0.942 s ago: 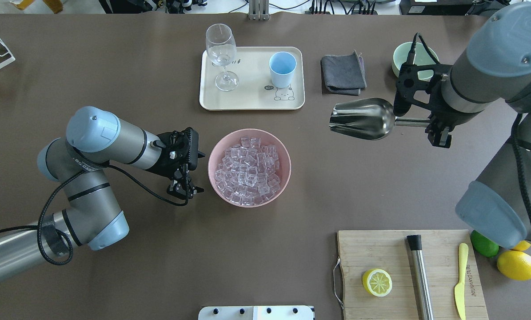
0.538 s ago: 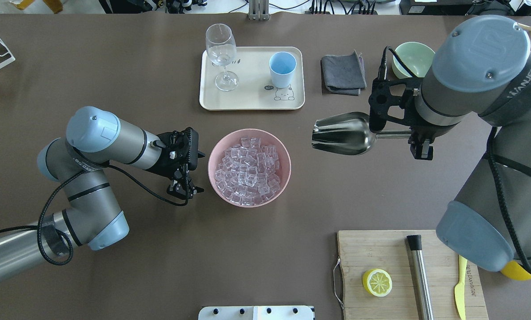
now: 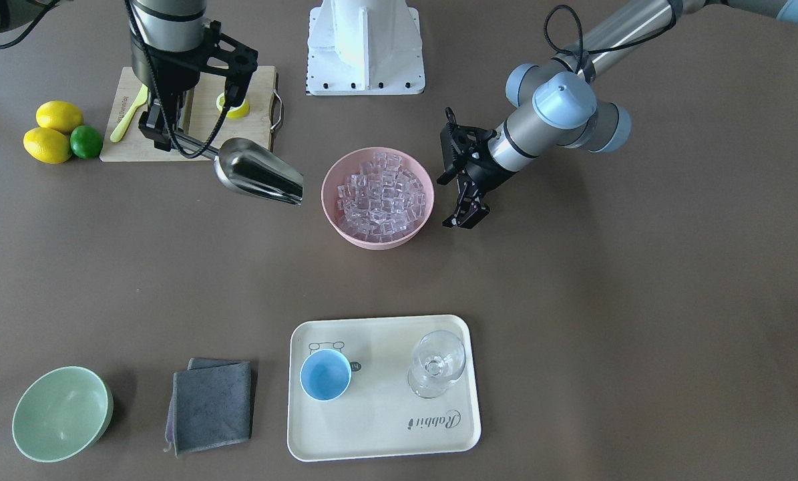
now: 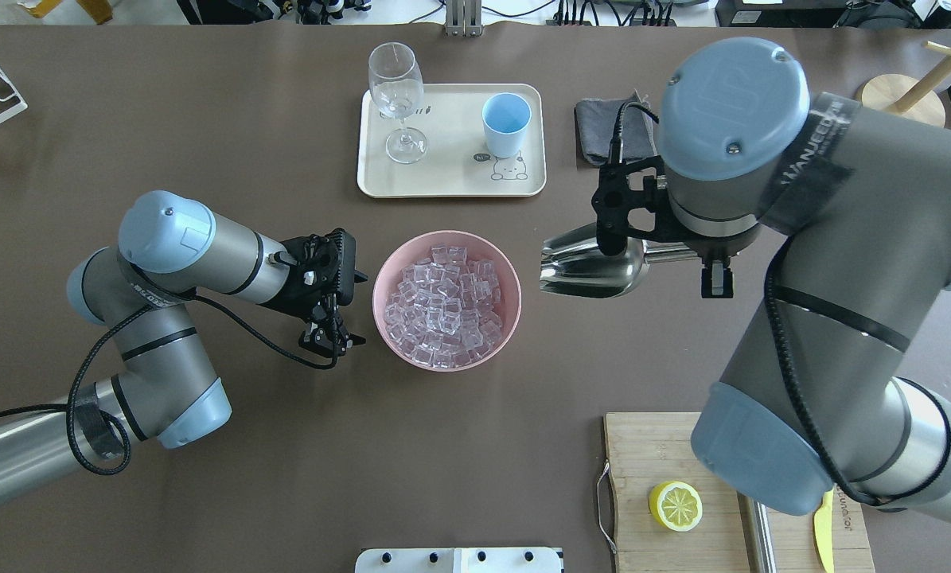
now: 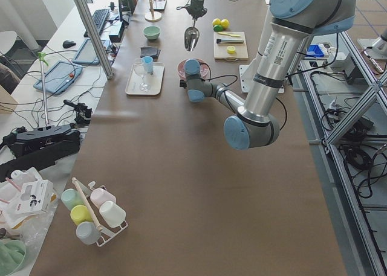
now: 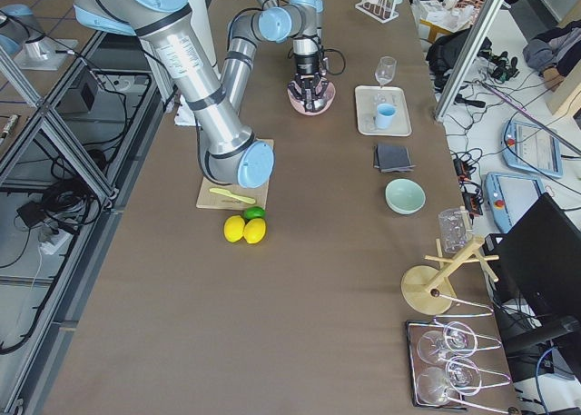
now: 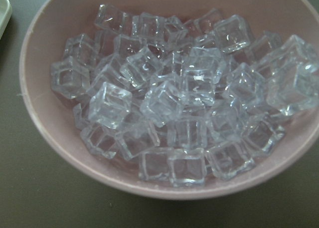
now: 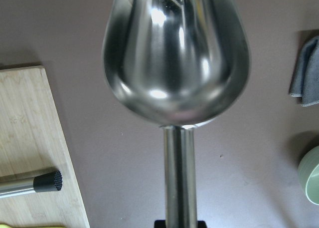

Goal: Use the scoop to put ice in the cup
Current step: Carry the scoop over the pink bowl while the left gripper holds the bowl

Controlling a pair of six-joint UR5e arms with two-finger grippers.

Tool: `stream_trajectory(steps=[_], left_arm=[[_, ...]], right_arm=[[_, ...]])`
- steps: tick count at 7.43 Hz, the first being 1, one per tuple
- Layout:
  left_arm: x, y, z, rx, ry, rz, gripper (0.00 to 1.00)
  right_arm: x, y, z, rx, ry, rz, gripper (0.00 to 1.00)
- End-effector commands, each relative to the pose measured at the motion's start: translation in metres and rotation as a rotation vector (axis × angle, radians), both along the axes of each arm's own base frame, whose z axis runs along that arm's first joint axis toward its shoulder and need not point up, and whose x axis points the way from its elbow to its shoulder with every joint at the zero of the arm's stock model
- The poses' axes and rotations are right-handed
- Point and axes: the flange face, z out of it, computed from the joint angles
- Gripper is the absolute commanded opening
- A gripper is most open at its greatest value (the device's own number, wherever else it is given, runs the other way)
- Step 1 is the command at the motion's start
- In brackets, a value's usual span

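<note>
The ice fills a pink bowl at mid-table; it also shows in the front view and fills the left wrist view. The light-blue cup stands empty on a cream tray, also seen from the front. My right gripper is shut on the rod handle of the steel scoop. It holds the scoop empty above the table just right of the bowl, with the open mouth towards the bowl. My left gripper is open and empty, just left of the bowl.
A stemmed glass shares the tray. A grey cloth and pale green bowl lie beyond the scoop. A cutting board with a lemon half, a steel cylinder and whole citrus sits near my right arm's base.
My right arm has carried the scoop left and slightly nearer, from beside the green bowl to close by the pink bowl's right rim. The left arm has not moved.
</note>
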Motion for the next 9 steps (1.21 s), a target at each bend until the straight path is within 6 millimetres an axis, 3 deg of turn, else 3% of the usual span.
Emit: stream_trajectory(steps=[1, 4, 9], left_arm=[[0.0, 0.0, 0.0, 0.0, 0.0, 0.0, 0.99], [0.0, 0.0, 0.0, 0.0, 0.0, 0.0, 0.99], [0.0, 0.0, -0.002, 0.002, 0.003, 0.0, 0.99]], right_arm=[[-0.055, 0.002, -0.04, -0.019, 0.117, -0.057, 0.0], [-0.059, 0.01, -0.061, -0.032, 0.147, -0.073, 0.0], [-0.094, 0.009, -0.057, -0.043, 0.222, -0.097, 0.0]])
